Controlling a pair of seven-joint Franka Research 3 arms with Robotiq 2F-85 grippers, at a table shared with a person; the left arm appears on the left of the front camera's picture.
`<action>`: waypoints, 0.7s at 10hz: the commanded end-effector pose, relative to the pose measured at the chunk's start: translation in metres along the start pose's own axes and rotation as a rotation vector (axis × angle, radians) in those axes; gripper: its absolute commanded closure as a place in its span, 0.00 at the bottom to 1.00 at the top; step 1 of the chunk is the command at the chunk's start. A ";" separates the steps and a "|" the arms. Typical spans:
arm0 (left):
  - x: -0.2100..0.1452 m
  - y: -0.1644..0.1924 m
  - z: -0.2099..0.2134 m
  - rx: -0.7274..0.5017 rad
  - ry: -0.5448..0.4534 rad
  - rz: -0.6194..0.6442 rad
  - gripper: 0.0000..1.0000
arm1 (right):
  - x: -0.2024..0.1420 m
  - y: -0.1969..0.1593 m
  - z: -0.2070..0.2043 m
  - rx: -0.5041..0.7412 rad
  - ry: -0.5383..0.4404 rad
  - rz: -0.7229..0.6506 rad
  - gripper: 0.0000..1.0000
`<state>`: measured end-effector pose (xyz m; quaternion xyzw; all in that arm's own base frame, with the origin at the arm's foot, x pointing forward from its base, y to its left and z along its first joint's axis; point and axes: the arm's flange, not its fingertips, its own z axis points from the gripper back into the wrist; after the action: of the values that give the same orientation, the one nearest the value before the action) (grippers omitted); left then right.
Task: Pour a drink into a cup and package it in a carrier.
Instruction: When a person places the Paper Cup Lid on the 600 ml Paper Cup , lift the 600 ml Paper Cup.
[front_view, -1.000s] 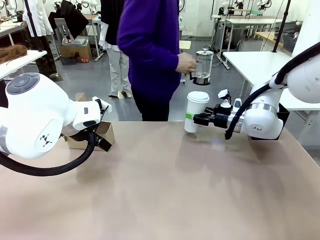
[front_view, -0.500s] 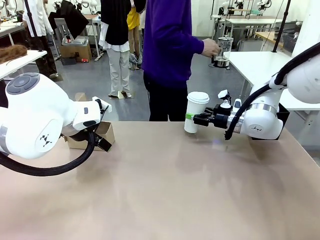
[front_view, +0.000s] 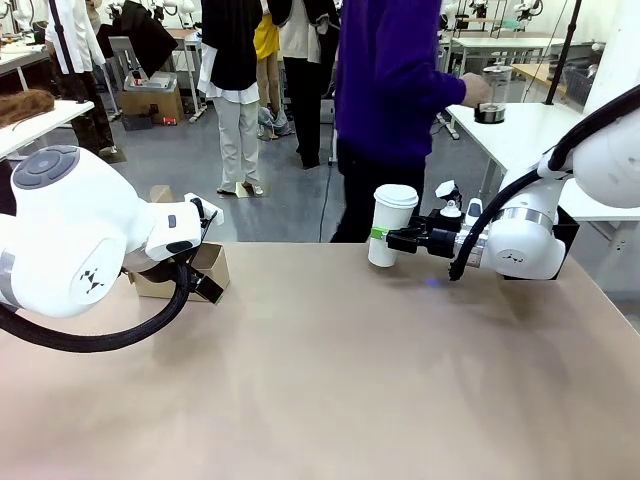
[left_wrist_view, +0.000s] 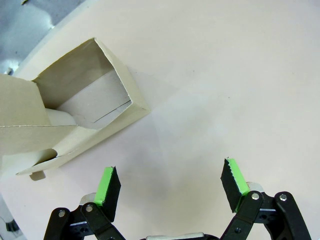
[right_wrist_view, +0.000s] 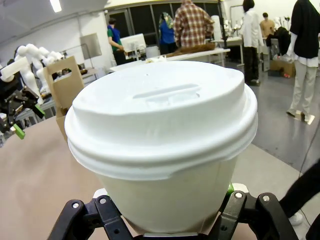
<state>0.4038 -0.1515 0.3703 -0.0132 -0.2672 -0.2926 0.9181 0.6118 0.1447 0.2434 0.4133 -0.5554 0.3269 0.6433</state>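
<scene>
The white, lidded cup (front_view: 392, 222) was held upright in the jaws of the right gripper (front_view: 384, 235) near the far edge of the desk (front_view: 330, 380); the brown cardboard carrier (front_view: 207, 270) was set at far left.

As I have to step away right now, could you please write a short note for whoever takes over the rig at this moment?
Right gripper: shut on the cup, which is upright near the far edge of the table.
Left gripper: open, holding nothing, over bare table beside the carrier.
Carrier: on the robot's left side of the table, well apart from the cup; the compartment in view holds nothing.
Person: hand by the pitcher on a farther table.
Done: the lid is on, so pouring looks finished.
Left: bring the cup over and seat it in the carrier.
</scene>
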 end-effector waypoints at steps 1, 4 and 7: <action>0.000 0.000 0.000 -0.001 -0.001 0.001 0.00 | 0.006 -0.001 -0.001 0.005 -0.005 -0.004 0.19; 0.000 0.000 0.000 -0.001 -0.001 0.001 0.00 | 0.006 -0.001 -0.001 -0.001 0.008 -0.006 0.19; 0.000 0.000 0.000 -0.001 -0.001 0.001 0.00 | 0.008 0.003 -0.002 -0.033 -0.031 -0.045 0.19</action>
<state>0.4038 -0.1515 0.3703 -0.0132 -0.2672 -0.2926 0.9181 0.6121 0.1444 0.2434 0.4142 -0.5559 0.3222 0.6447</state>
